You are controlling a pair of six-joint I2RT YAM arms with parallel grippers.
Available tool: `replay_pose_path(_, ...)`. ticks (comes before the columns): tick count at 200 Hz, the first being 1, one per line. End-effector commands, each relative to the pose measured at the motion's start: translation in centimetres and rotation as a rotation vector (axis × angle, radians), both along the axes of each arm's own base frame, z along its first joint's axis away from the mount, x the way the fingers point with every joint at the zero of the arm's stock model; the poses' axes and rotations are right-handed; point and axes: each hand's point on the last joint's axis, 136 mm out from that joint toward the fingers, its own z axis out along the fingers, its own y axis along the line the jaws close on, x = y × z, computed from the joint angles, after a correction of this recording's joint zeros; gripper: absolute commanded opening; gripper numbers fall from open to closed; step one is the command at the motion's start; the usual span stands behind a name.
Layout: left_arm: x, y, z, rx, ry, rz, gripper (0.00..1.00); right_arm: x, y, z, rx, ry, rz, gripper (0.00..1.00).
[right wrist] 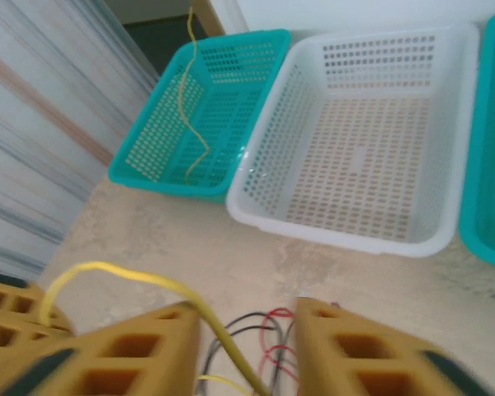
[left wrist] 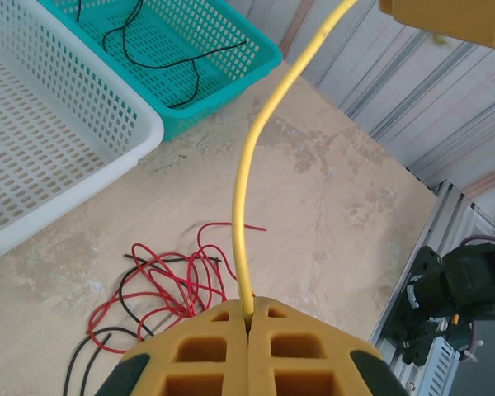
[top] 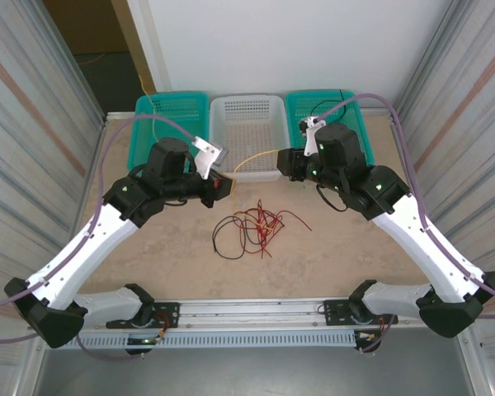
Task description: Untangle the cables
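Observation:
A yellow cable (top: 256,157) spans the air between both grippers in front of the white basket. My left gripper (left wrist: 249,320) is shut on the yellow cable (left wrist: 246,206), which arcs up to the right gripper's finger (left wrist: 450,21). My right gripper (right wrist: 243,334) stands open; the yellow cable (right wrist: 153,282) passes through the gap close to its left finger (right wrist: 136,346), unclamped. A tangle of red and black cables (top: 252,227) lies on the table below and between the grippers, and the tangle (left wrist: 161,285) also appears in the left wrist view.
Three baskets line the far edge: a teal basket (top: 172,115) with a pale yellow wire inside, a white basket (top: 247,111), and a teal basket (top: 301,103) holding a black wire (left wrist: 161,45). Corrugated walls close in both sides.

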Motion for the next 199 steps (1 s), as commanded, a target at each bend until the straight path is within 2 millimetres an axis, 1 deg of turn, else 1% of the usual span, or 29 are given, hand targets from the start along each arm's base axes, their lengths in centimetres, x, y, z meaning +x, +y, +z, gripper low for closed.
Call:
replay_pose_path(1,0.8,2.0,2.2,0.015,-0.058,0.065,0.00,0.1,-3.2,0.9,-0.045,-0.042,-0.092,0.54)
replay_pose_path(13,2.2,3.6,2.8,-0.014,-0.032,0.160,0.00,0.0,-4.5,0.8,-0.022,-0.032,-0.119,0.59)
replay_pose_path(23,3.5,5.4,3.4,-0.055,0.003,0.259,0.00,-0.1,-5.3,0.7,0.003,-0.024,-0.134,0.60)
replay_pose_path(40,4.9,8.3,5.2,-0.172,0.050,0.389,0.00,-0.3,-6.9,0.5,0.046,-0.008,-0.171,0.62)
replay_pose_path(54,5.8,10.4,6.7,-0.275,0.065,0.473,0.00,-0.4,-7.3,-0.2,0.073,0.012,-0.178,0.63)
replay_pose_path(64,6.1,11.3,7.9,-0.352,0.073,0.499,0.00,-0.3,-7.3,-1.3,0.091,0.043,-0.179,0.64)
replay_pose_path(81,6.5,11.8,9.4,-0.419,0.060,0.497,0.00,0.0,-5.8,-3.9,0.126,0.119,-0.143,0.64)
replay_pose_path(101,7.0,13.0,10.2,-0.415,0.041,0.546,0.00,0.5,-3.7,-7.7,0.149,0.239,-0.104,0.64)
replay_pose_path(109,7.1,13.3,10.5,-0.410,0.038,0.558,0.00,0.6,-2.4,-9.3,0.161,0.288,-0.081,0.64)
replay_pose_path(120,7.1,13.5,11.0,-0.407,0.032,0.564,0.00,0.4,-0.2,-11.0,0.160,0.331,-0.031,0.63)
replay_pose_path(131,7.2,13.7,11.2,-0.405,0.019,0.574,0.00,0.1,1.9,-12.6,0.115,0.353,0.005,0.63)
replay_pose_path(142,7.6,14.5,11.0,-0.391,0.010,0.624,0.00,0.0,3.3,-14.1,0.057,0.375,0.018,0.62)
replay_pose_path(156,8.9,16.3,9.8,-0.354,0.004,0.729,0.00,0.2,3.9,-15.8,0.002,0.410,-0.005,0.59)
replay_pose_path(166,10.2,17.8,9.0,-0.374,0.019,0.792,0.00,0.4,4.1,-16.7,-0.007,0.438,-0.022,0.58)
replay_pose_path(175,11.5,18.8,8.5,-0.420,0.028,0.821,0.00,0.5,4.2,-17.4,-0.006,0.459,-0.033,0.58)
replay_pose_path(186,13.3,20.6,8.1,-0.498,0.048,0.867,0.00,0.5,4.4,-17.8,0.002,0.475,-0.035,0.57)
replay_pose_path(199,15.4,22.9,8.2,-0.615,0.033,0.917,0.00,0.3,4.6,-18.1,0.009,0.490,-0.032,0.56)
